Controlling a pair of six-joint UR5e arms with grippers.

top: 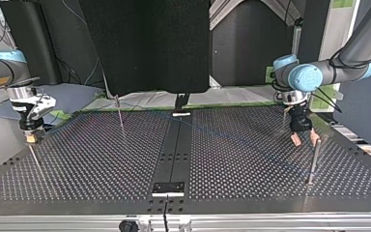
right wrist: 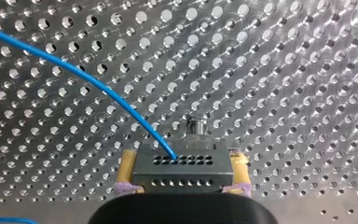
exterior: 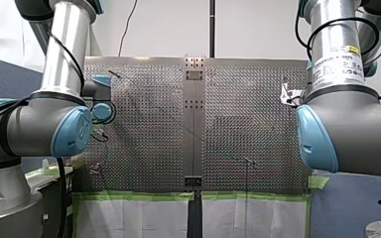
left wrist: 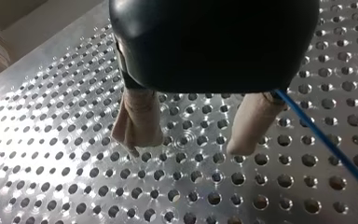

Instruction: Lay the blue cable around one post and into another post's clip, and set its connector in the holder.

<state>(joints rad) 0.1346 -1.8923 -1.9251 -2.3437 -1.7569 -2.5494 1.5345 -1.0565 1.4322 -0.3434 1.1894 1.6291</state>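
The blue cable (right wrist: 74, 74) is a thin, bright strand that curves over the perforated worktop (right wrist: 284, 70). It ends in the connector (right wrist: 182, 170), a grey metal block with rows of small holes, clamped squarely between the yellow-padded jaws of my right gripper (right wrist: 182, 156). In the top view the cable shows only faintly across the worktop's middle; a slim post (top: 313, 162) stands upright at that view's right and a thinner post (top: 120, 113) left of centre.
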